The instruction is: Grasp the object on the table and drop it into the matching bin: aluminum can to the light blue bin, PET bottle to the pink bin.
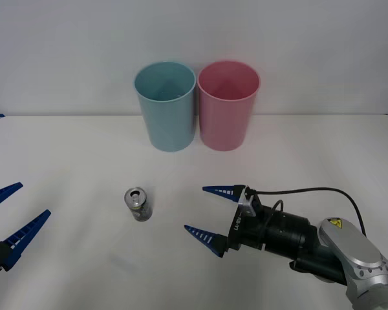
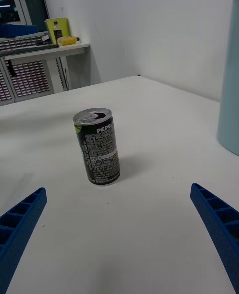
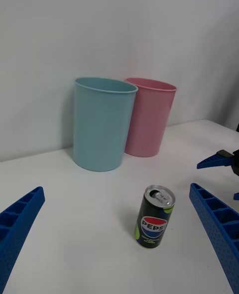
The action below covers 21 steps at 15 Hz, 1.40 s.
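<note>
While the aluminum can (image 1: 138,204) stands upright on the table (image 1: 64,155), well short of both bins and touched by nothing, the task is judged to be at its very start: no grasp has been made and nothing has been dropped. The can is seen near the middle of the tabletop, with its pull-tab top up and its dark printed side facing the arms. The right gripper (image 1: 211,214) is held low over the table just to the can's right, its blue ribbed fingers spread wide and pointed at the can, so it is taken to be the arm lined up for the approach; in the right wrist view the can (image 2: 97,146) is framed between the two spread fingers (image 2: 217,222) but lies well apart from them. The left gripper (image 1: 14,217) is held at the table's left edge, likewise spread and holding nothing. At the back of the table the light blue bin (image 1: 165,106) and the pink bin (image 1: 227,105) stand side by side, touching or nearly so, and both appear empty. What is left is everything: closing in on the can, gripping it, lifting it, carrying it to the light blue bin and releasing it there.
</note>
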{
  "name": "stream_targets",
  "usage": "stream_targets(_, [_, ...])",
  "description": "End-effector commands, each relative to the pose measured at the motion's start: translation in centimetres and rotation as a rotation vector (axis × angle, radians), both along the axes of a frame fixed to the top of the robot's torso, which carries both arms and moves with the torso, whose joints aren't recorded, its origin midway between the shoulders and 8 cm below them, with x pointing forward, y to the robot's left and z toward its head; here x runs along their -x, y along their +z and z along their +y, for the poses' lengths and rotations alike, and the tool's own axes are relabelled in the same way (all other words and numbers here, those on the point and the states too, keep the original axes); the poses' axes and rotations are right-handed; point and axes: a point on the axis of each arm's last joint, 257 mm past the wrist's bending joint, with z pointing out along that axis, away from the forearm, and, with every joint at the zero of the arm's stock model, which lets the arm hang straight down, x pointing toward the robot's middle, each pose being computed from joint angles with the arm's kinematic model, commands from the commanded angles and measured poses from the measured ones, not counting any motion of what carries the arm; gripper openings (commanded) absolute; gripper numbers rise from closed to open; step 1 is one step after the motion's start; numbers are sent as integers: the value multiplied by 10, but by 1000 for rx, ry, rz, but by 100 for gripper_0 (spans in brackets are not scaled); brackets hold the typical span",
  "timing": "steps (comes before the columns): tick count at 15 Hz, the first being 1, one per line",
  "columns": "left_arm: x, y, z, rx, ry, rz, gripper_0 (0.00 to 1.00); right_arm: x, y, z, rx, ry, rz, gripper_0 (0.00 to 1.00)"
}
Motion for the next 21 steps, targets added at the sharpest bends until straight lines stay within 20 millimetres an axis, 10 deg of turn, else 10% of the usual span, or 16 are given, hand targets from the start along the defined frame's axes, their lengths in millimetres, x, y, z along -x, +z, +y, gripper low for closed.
stream_targets(1, [0,0,0,0,0,0,100,0,0,0,0,0,0,100])
stream_targets(11, [0,0,0,0,0,0,100,-12,4,-32,30,-56,-16,100])
stream_targets(21, [0,0,0,0,0,0,100,48,12,-130,-36,-63,125,100])
